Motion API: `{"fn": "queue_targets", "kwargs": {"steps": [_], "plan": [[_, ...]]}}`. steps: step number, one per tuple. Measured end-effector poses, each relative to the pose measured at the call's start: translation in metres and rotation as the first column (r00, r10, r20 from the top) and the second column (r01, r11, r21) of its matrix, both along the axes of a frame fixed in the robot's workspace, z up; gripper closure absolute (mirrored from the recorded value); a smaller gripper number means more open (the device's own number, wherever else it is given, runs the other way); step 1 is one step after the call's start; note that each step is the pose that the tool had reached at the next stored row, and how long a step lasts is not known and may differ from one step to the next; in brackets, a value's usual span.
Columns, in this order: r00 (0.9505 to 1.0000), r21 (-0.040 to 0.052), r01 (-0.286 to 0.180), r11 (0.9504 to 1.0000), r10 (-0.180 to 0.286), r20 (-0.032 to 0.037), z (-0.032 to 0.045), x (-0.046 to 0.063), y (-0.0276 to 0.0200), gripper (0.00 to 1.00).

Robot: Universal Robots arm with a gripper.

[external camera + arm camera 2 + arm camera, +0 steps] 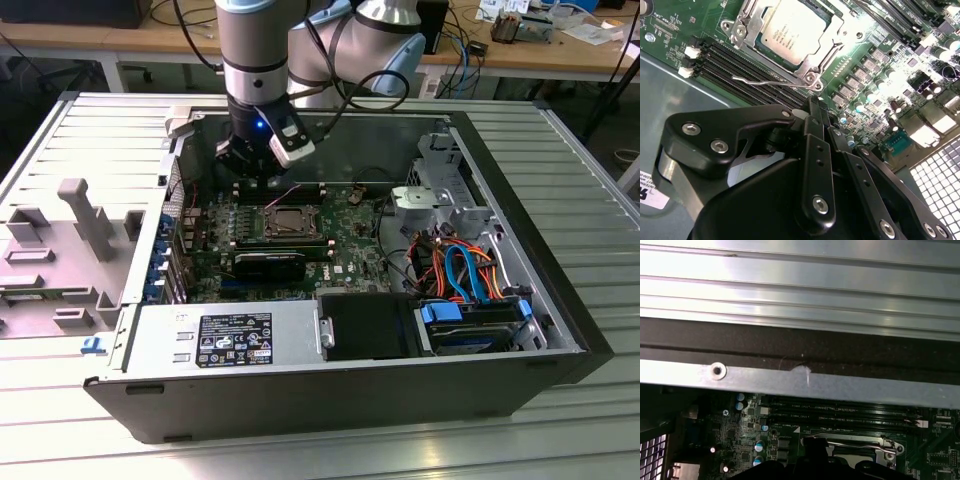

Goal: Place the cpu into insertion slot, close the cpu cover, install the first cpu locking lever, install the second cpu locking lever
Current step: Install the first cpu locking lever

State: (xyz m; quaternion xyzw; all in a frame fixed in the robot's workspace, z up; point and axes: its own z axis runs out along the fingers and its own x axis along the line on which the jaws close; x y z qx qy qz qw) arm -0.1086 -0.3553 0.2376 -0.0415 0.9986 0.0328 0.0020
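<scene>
Already the cpu [790, 32] lies under the cpu cover [747, 22]; the end effector [812, 107], fingers closed and empty, hovers beside black memory slots [740, 62].

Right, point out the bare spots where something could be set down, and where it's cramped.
Bare: the ribbed metal table on the exterior view's right of the computer case, and the strip in front. Crowded: the motherboard around the cpu, under the gripper; the cable bundle; the grey fixture.

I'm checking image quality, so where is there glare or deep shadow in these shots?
Second wrist view: bright glare washes out the green board beside the pincer; the cpu reads clearly. First wrist view: metal ribs shine, a dark band below. Exterior view: even lighting.
</scene>
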Motion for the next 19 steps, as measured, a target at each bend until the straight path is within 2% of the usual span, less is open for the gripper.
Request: {"fn": "queue_targets", "kwargs": {"steps": [19], "plan": [[1.0000, 0.0001, 0.000, 1.0000, 0.000, 0.0000, -0.0043, 0.0003, 0.0000, 0.89]]}}
